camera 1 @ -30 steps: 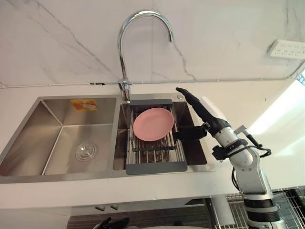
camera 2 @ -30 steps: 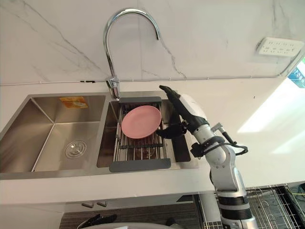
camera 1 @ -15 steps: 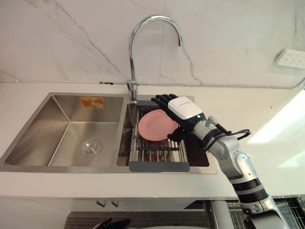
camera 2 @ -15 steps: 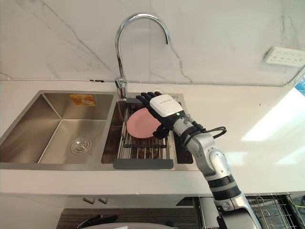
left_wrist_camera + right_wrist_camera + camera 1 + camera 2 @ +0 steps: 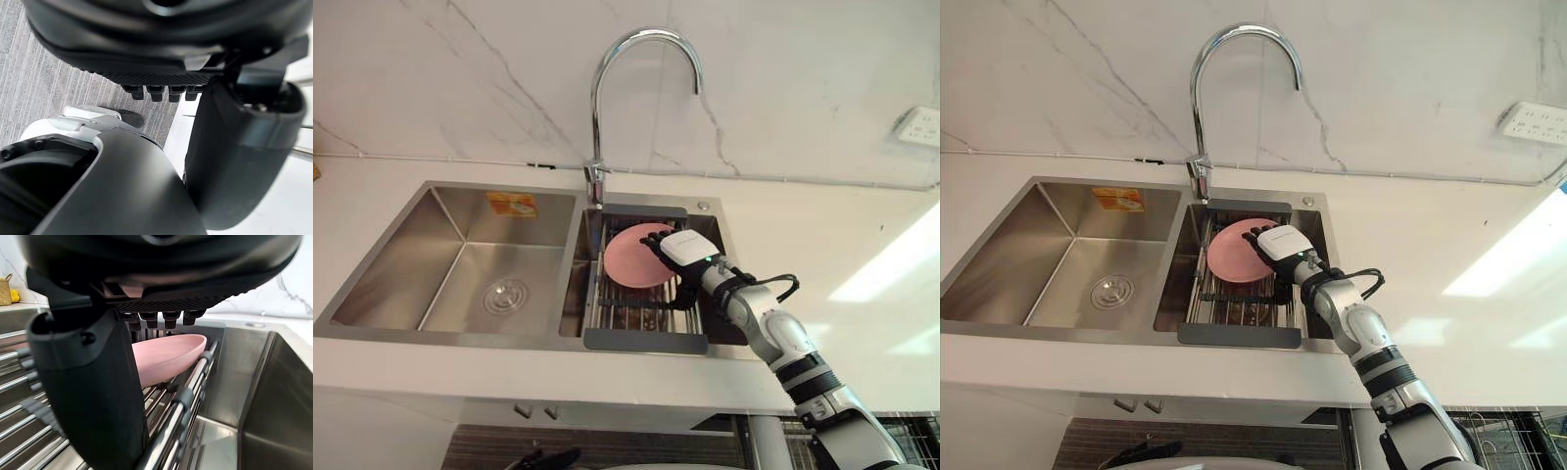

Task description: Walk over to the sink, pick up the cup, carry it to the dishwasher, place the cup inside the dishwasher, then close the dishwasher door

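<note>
We see the right hand point(image 5: 684, 249), fingers straight and thumb apart, reaching over the pink plate point(image 5: 628, 262) that lies on the rack point(image 5: 646, 341), at its far end, while the left hand point(image 5: 234, 147) hangs relaxed and empty above the floor point(image 5: 49, 98).

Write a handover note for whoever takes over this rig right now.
Right hand: open, fingers reaching over the pink plate, no grasp yet.
Left hand: open, idle, down by the floor.
The plate, not a cup, lies tilted on the drain rack in the sink, right basin.
Done: walk to the sink.
Left: grasp it, carry it to the dishwasher, place it inside, close the door.
</note>
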Available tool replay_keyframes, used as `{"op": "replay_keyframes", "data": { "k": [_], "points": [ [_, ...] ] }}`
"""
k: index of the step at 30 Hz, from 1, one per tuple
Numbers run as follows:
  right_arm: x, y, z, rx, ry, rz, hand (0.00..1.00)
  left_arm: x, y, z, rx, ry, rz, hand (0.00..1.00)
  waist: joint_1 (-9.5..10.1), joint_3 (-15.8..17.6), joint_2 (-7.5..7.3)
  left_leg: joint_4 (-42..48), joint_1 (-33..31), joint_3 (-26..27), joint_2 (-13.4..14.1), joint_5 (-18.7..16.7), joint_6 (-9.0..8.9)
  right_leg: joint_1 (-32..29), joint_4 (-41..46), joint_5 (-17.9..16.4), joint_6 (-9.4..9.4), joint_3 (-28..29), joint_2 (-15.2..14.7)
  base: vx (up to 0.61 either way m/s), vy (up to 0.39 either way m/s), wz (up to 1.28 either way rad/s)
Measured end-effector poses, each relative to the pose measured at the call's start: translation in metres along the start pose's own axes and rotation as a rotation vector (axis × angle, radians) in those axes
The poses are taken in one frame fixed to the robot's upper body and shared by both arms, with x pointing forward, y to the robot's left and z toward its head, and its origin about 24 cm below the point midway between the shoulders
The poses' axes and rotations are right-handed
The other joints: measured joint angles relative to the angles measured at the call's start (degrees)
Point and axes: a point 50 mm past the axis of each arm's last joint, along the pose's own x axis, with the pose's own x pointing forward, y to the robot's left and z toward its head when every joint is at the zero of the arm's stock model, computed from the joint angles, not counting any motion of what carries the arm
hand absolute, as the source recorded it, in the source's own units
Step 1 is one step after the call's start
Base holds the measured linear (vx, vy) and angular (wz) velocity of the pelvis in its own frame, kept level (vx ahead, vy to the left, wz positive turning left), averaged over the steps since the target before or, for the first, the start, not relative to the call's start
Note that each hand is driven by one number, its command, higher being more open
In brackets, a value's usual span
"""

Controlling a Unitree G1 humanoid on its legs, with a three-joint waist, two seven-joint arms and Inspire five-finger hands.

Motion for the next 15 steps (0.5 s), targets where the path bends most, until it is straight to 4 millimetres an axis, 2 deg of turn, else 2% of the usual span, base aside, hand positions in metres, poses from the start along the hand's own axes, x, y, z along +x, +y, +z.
{"op": "replay_keyframes", "data": {
  "k": [8,12,13,15],
  "points": [
    [0.007,0.005,-0.005,-0.058,0.038,-0.043,1.0,0.0,0.0,0.001,0.001,-0.01,-0.001,1.0,0.25,0.2,-0.31,-1.3,0.0,-1.2,-0.2,1.0,0.0,0.0,0.0,0.0,0.03,-1.3,-0.2,-0.02,0.008,0.08],
    [0.012,0.006,-0.007,-0.082,0.047,-0.054,1.0,-0.001,0.001,0.003,0.004,-0.022,-0.001,1.0,0.52,0.6,-0.95,-1.5,0.0,-1.5,-0.3,1.3,0.02,0.1,0.0,0.0,0.03,-1.5,-0.3,-0.02,0.008,0.03],
    [0.013,0.005,-0.005,-0.097,0.039,-0.064,0.0,-0.001,0.001,0.003,0.005,-0.022,0.0,1.0,0.51,0.7,-1.08,-1.5,0.0,-1.5,-0.4,1.3,0.03,0.1,0.0,0.0,0.03,-1.5,-0.4,0.0,0.0,0.0],
    [0.014,0.006,-0.005,-0.093,0.039,-0.077,0.0,-0.001,0.001,0.005,0.007,-0.027,0.0,1.0,0.53,0.7,-1.22,-1.5,0.0,-1.5,-0.4,1.3,0.07,0.1,0.0,0.0,0.03,-1.6,-0.5,0.0,0.0,0.0]
  ]
}}
